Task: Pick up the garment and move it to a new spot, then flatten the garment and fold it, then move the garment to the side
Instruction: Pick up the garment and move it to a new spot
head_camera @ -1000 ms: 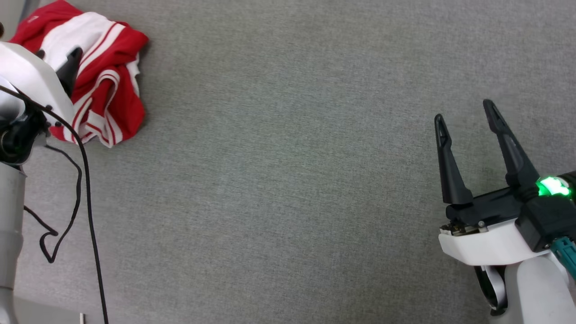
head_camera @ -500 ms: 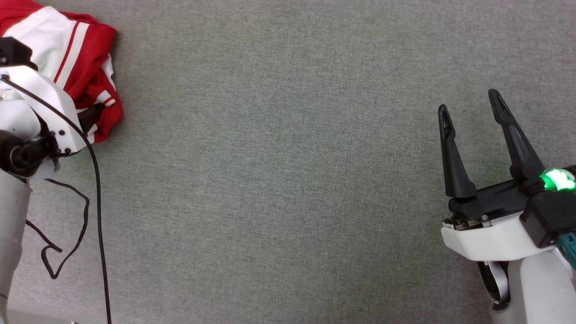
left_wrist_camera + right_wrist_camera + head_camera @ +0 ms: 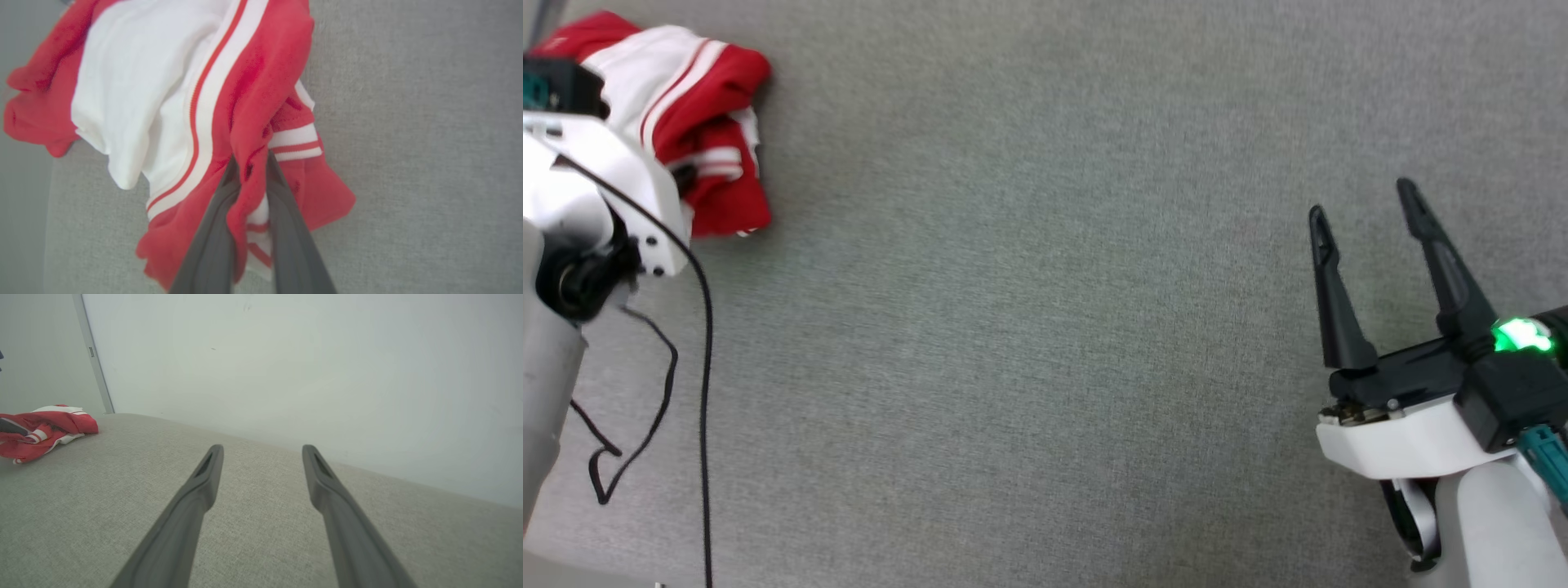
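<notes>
Head view: the garment (image 3: pixel 715 90) is a crumpled heap at the far left corner of the grey fabric surface (image 3: pixel 1045 327). Its longer run slants from far left to near right, partly under the left arm's white wrist (image 3: pixel 613 180). The right gripper (image 3: pixel 1361 200) hovers by the right edge, its fingers apart.

Left wrist view: the left gripper (image 3: pixel 251 163) pinches a red fold, and the bundle stretches away along the fingers.

Right wrist view: the heap lies low at the surface's far left edge.
</notes>
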Motion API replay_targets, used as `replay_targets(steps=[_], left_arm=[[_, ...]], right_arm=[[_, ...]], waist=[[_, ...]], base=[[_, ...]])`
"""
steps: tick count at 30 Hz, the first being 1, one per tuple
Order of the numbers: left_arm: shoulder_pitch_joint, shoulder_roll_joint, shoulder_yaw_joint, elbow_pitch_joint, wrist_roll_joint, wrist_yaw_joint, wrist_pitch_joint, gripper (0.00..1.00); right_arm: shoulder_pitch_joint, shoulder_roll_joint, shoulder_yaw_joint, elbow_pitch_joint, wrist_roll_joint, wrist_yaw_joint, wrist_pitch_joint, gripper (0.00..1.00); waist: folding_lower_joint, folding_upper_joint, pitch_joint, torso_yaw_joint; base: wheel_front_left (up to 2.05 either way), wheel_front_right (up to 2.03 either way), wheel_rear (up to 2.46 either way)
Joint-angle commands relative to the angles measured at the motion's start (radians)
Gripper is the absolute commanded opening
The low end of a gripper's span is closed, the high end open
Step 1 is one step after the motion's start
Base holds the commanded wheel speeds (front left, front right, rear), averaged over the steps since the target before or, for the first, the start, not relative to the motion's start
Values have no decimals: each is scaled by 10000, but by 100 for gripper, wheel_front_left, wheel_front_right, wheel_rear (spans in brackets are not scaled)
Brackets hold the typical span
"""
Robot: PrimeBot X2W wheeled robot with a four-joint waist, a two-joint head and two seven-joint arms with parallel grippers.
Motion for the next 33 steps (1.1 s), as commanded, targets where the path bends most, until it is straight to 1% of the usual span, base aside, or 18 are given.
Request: replay_targets(steps=[1,4,10,14,19,27,33], left_arm=[[-283,101,-266,-285,89,-1,-411,0],[-486,237,-715,-735,89,-1,-943,0],[-949,244,-1668,-1815,408,-1,-1605,0],[-1324,159,-2167,-2593,684,-1,-1825,0],[-1788,-10,-2816,-3617,998,-1,-1887,0],[-2692,-810,-3869,-4742,1290,-1,-1794,0],[-3365,-1691,-4564,-5101,1251,-1,-2059,0]], right_arm=[[144,-2,76,71,77,-7,-21,100],[276,53,130,146,171,-7,-21,100],[456,129,168,245,308,-7,-21,100],[514,149,114,254,418,-7,-21,100],[553,158,36,208,790,-7,-21,100],[506,160,-143,114,1262,-7,-22,100],[467,161,-413,61,1502,-7,-21,100]], waist=[[0,0,-462,159],[0,0,-866,188],[0,0,-1440,14],[0,0,-1751,-374],[0,0,-1968,-1120],[0,0,-1933,-2578],[0,0,-1733,-3340]], base=[[0,0,0],[0,0,0],[0,0,0],[0,0,0],[0,0,0],[0,0,0],[0,0,0]])
